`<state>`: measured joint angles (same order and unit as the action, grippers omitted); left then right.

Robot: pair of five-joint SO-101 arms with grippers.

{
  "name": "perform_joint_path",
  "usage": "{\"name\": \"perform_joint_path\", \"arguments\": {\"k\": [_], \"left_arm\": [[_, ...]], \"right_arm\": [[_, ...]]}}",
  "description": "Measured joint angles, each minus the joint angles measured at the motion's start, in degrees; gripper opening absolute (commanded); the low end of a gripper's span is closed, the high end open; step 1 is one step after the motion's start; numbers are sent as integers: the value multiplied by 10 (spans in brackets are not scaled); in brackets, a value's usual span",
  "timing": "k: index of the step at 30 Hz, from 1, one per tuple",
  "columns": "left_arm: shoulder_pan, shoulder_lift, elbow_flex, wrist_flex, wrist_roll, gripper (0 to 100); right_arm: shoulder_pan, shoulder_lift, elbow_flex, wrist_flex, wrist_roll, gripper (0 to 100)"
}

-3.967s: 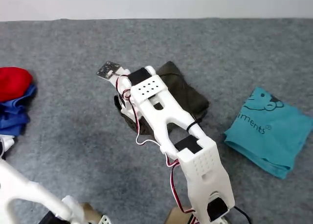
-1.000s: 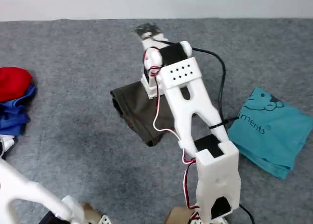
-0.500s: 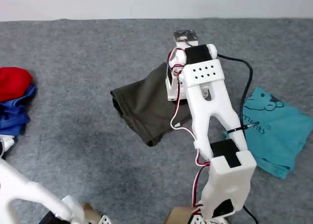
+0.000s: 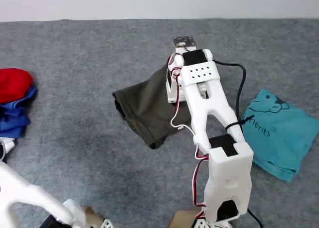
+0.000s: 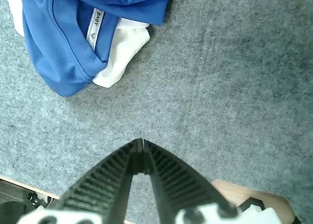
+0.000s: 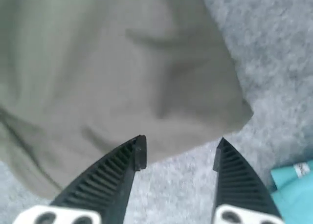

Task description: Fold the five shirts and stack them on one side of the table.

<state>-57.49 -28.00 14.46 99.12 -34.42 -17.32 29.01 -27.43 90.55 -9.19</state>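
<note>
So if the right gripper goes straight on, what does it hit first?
Most likely the olive shirt, at its edge; the open right gripper points there, grey table just beyond. Depth unclear.

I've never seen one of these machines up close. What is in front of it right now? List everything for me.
olive shirt: one, dark olive, middle of the table, partly under the right arm
teal shirt: one, teal with dark print, folded, right side of the table
red shirt: one, red, bunched at the left edge
blue shirt: one, blue, left edge, against the red one
white shirt: one, white, peeking from under the blue shirt
table: one, grey fuzzy surface
right arm: one, white, stretched over the olive shirt
left arm: one, white, near left corner
right pincer: one, black, open over the olive shirt's edge
left pincer: one, black, shut, above bare table near the blue shirt
</note>
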Motion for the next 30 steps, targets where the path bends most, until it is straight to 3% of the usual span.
{"name": "perform_joint_path", "arguments": {"k": [12,21,27,30], "left_arm": [[0,0,0,0,0,7],[0,0,0,0,0,7],[4,0,0,0,0,7],[18,-1,15,0,0,7]], "right_arm": [[61,50,0,-69,25,236],[62,120,1,-108,27,230],[62,131,-1,-111,29,20],[64,131,-1,-110,30,14]]}}
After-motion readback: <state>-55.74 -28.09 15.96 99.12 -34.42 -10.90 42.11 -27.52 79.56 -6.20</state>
